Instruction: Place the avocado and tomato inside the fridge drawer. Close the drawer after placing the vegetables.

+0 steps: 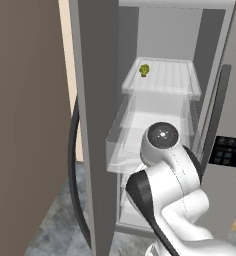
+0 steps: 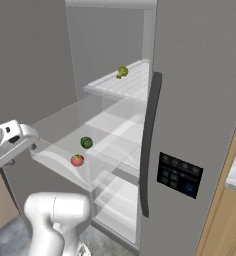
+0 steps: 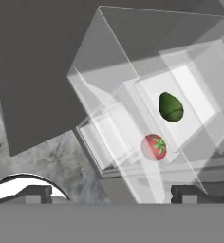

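Note:
The fridge drawer (image 2: 57, 165) is pulled out of the open fridge, a clear bin with frosted walls (image 3: 109, 71). Inside it lie the dark green avocado (image 3: 171, 107) and, closer to the front wall, the red tomato (image 3: 154, 146). In the right base view the avocado (image 2: 86, 142) lies just behind the tomato (image 2: 77, 160). My gripper (image 3: 111, 194) hangs open above and in front of the drawer, holding nothing, with one fingertip (image 3: 35, 193) on each side of the view. In the left base view my arm hides part of the drawer (image 1: 116, 145).
A pale yellow-green lumpy item (image 1: 144, 70) sits on the white ribbed shelf (image 2: 120, 85) above the drawer. The open left door (image 1: 95, 125) stands beside the drawer. The right door, with its dark handle (image 2: 149, 140) and control panel (image 2: 179, 175), is shut.

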Motion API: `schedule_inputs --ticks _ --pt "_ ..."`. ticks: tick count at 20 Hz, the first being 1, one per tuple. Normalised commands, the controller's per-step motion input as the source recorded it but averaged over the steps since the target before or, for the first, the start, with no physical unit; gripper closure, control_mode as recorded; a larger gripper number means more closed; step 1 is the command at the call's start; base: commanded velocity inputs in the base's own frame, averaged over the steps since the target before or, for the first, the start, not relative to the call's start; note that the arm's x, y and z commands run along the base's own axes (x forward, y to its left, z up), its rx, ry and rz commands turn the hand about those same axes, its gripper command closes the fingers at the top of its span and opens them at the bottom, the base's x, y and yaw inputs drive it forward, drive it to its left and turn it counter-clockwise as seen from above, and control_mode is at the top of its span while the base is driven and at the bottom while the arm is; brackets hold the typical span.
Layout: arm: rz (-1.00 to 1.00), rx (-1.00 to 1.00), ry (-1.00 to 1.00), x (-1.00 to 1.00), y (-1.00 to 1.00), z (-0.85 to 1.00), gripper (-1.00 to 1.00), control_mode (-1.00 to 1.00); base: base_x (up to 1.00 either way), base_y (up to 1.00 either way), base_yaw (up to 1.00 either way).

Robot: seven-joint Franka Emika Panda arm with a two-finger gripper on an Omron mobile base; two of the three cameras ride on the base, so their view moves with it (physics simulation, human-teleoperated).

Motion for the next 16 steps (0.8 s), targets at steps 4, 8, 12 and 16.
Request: schedule_inputs --ticks 4,8,12,16 --pt "0.00 0.00 0.00 0.24 0.00 -0.41 -1.00 -1.00 0.00 0.00 0.00" --pt "0.00 0.00 0.00 0.37 -0.02 -0.35 -1.00 -1.00 0.00 0.00 0.00" --pt "0.00 0.00 -0.03 0.35 -0.08 -0.38 -1.00 -1.00 0.00 0.00 0.00" --pt "0.00 0.00 -0.06 0.36 -0.11 -0.42 -1.00 -1.00 0.00 0.00 0.00"
